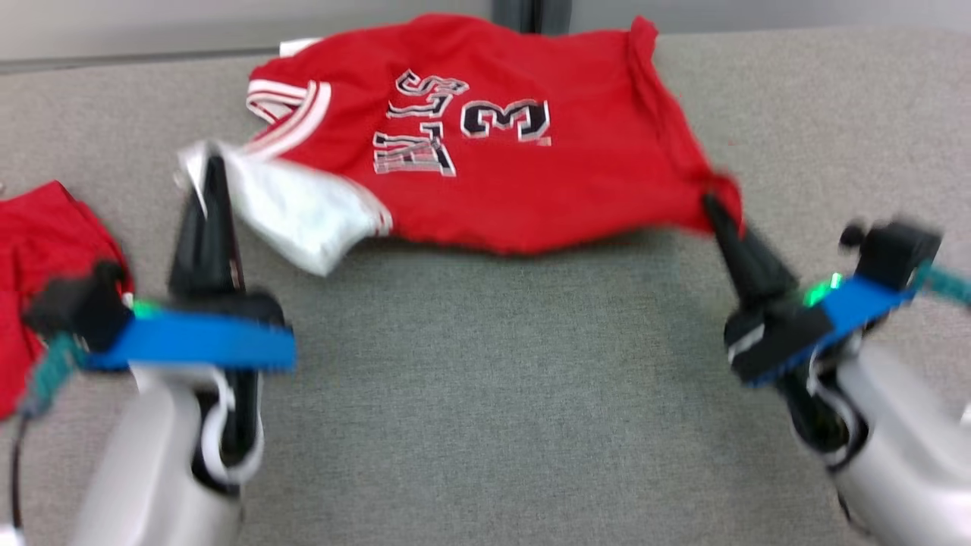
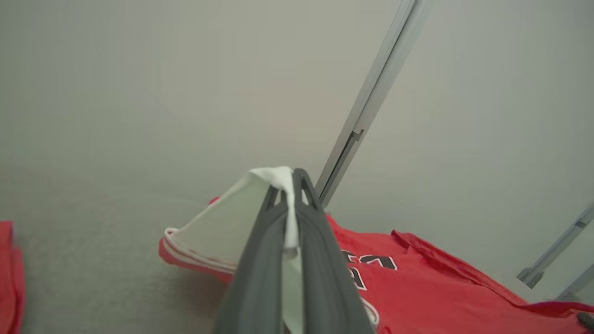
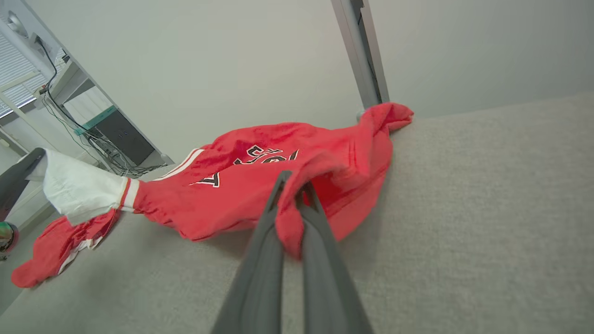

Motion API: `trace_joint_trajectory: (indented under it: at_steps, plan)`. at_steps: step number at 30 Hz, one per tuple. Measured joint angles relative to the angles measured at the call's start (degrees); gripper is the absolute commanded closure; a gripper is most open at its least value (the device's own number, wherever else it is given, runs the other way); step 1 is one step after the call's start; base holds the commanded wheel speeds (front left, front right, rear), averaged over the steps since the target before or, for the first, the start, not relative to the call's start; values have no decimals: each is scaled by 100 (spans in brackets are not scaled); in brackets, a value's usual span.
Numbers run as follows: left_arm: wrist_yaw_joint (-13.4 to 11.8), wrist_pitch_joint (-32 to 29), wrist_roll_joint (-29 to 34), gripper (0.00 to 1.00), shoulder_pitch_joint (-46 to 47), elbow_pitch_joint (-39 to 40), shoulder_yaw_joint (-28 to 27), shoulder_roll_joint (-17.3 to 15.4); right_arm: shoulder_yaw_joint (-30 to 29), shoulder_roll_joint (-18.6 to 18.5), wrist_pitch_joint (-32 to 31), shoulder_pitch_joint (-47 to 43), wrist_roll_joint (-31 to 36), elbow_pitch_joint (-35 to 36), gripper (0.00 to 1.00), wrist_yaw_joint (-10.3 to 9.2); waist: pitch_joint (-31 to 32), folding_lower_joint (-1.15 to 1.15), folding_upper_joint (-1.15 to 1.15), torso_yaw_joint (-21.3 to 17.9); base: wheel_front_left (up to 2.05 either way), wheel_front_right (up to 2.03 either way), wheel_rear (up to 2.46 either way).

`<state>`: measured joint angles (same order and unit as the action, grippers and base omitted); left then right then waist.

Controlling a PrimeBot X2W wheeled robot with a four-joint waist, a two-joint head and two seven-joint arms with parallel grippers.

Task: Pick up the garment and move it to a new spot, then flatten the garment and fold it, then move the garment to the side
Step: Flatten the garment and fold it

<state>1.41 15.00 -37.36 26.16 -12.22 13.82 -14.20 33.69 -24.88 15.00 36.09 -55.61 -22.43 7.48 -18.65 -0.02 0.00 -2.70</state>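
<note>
Grey fabric covers the table (image 1: 485, 364) where a red basketball jersey (image 1: 493, 152), its white-and-black number and lettering facing up, stretches between the robot's two arms. At the left, the left tool (image 1: 213, 161) is pinched together on the jersey's white sleeve (image 1: 292, 208), next to the red-and-white striped trim. The left wrist view shows that white cloth caught between the two dark fingers (image 2: 320, 241). At the right, the right tool (image 1: 711, 201) is clamped on the jersey's opposite red corner, and the right wrist view shows a fold of red cloth squeezed between its fingers (image 3: 260, 260). The near edge of the jersey hangs raised between the two grips and casts a shadow on the table. Its far part lies on the table close to the back edge, by a grey metal post (image 3: 359, 51) and a pale wall (image 3: 232, 55). A second red garment (image 1: 45, 250) lies on the table at the far left, just beside the left arm and apart from the jersey
</note>
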Motion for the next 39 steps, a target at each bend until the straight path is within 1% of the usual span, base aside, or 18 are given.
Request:
trace_joint_trajectory:
  at_steps: [4,7,9,16,21,26,31,35,39]
  plan:
    - [-153,-1,-52,100,-1140,358,-57,111,110,-35,-1,-877,37,112,100,1,287,-1,0,37,0,0,0]
    - [-303,-1,-110,100,-1885,578,-73,285,137,-52,1,-1424,49,198,100,0,510,0,0,62,0,0,0]
    - [-353,-1,-152,100,-2343,721,-80,366,110,-82,1,-1775,123,286,100,0,650,0,0,74,0,0,0]
    - [-609,-2,-194,100,-3693,1236,-158,383,-75,-332,2,-2991,378,697,100,0,1133,0,0,121,0,0,0]
    - [-777,-19,-201,100,-4308,1649,-181,344,-301,-520,4,-3735,391,1102,100,0,1271,0,0,136,0,0,0]
    - [-795,-114,-207,100,-4512,1775,-100,287,-420,-567,-60,-4118,536,1366,100,1,1256,1,0,136,0,0,0]
    - [-761,-196,-178,100,-4437,1798,-53,181,-559,-425,-156,-4125,621,1419,100,0,1246,2,0,99,0,0,0]
    - [-693,-300,-90,100,-4131,1823,-45,26,-654,-370,-256,-4015,658,1460,100,0,1188,2,0,49,0,0,0]
    - [-612,-457,-26,100,-3620,1782,-23,-102,-687,-291,-330,-3748,660,1461,100,0,1083,3,0,11,0,0,0]
